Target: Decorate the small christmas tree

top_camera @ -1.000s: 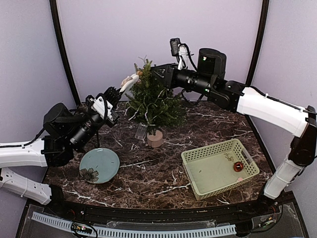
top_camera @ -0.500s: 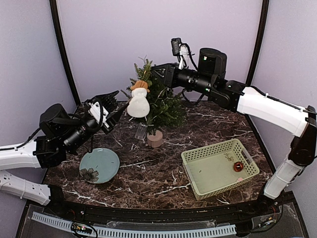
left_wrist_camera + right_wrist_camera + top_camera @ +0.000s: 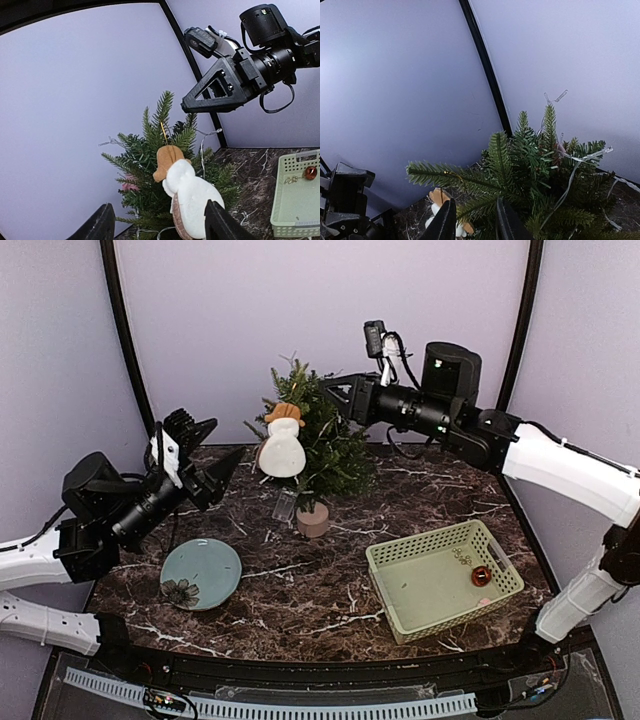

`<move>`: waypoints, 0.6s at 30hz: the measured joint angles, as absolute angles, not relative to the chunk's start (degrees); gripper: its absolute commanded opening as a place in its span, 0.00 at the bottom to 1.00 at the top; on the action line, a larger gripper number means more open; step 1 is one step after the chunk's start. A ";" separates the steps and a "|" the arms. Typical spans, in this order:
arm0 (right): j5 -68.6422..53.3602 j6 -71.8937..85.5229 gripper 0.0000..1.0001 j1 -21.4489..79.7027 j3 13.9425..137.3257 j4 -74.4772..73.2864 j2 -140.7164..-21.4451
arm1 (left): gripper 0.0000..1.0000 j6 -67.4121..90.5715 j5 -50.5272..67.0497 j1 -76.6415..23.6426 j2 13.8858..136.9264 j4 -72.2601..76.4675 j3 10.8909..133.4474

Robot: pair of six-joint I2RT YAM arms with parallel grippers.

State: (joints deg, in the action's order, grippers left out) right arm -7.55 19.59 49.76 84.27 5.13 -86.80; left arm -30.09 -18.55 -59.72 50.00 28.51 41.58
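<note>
Dark marbled tabletop (image 3: 300,592) carries the tree (image 3: 325,455) at back centre, in a small pot. It looks light, springy and easily tipped, so it is best steadied low, at trunk or pot. A snowman (image 3: 283,452) hangs on its left side. The left gripper (image 3: 207,443) gapes wide and empty; the right gripper (image 3: 475,207) is narrowly parted beside the crown. A basket (image 3: 420,541) and a plate (image 3: 200,573) lie in front.

Pale green basket (image 3: 425,592) (a red bauble (image 3: 481,576) inside) and blue plate (image 3: 212,562) on marble table (image 3: 300,592)
</note>
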 measured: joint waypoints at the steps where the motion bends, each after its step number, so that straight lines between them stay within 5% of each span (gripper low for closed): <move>1: -7.68 19.62 0.30 49.74 83.59 4.67 -85.78 | 0.63 -27.51 -17.74 -58.94 50.02 28.10 41.65; 13: -8.93 20.71 0.30 49.60 74.70 -3.55 -77.12 | 0.62 -8.64 -4.21 -51.16 57.69 17.26 48.16; 18: -9.45 21.19 0.22 49.50 72.79 -6.85 -75.16 | 0.60 -4.97 -4.14 -50.65 59.24 16.53 48.69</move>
State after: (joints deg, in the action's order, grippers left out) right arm -9.45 21.19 49.50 72.79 -6.85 -75.16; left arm -4.97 -4.14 -50.65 59.24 16.53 48.69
